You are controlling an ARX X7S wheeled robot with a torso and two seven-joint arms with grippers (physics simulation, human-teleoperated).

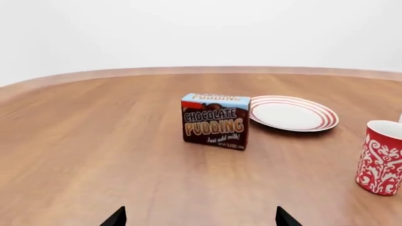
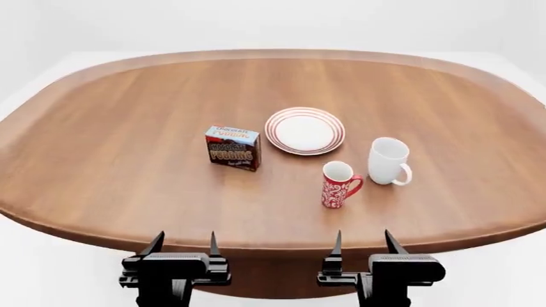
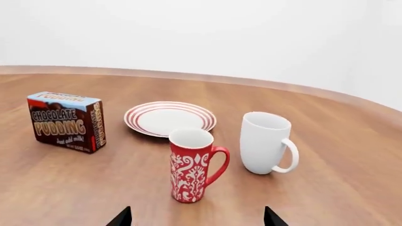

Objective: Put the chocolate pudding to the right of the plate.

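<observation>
The chocolate pudding (image 2: 232,148) is a dark brown carton with a light-blue top, standing upright on the wooden table just left of the plate (image 2: 305,130), a white plate with red rim rings. Both also show in the left wrist view, the pudding (image 1: 215,120) and the plate (image 1: 294,113), and in the right wrist view, the pudding (image 3: 67,121) and the plate (image 3: 169,118). My left gripper (image 2: 183,245) is open and empty at the table's near edge, well short of the pudding. My right gripper (image 2: 362,243) is open and empty, near the edge too.
A red patterned mug (image 2: 339,184) stands in front of the plate, and a plain white mug (image 2: 389,161) stands to the plate's right front. The oval table's near edge (image 2: 273,242) runs just ahead of both grippers.
</observation>
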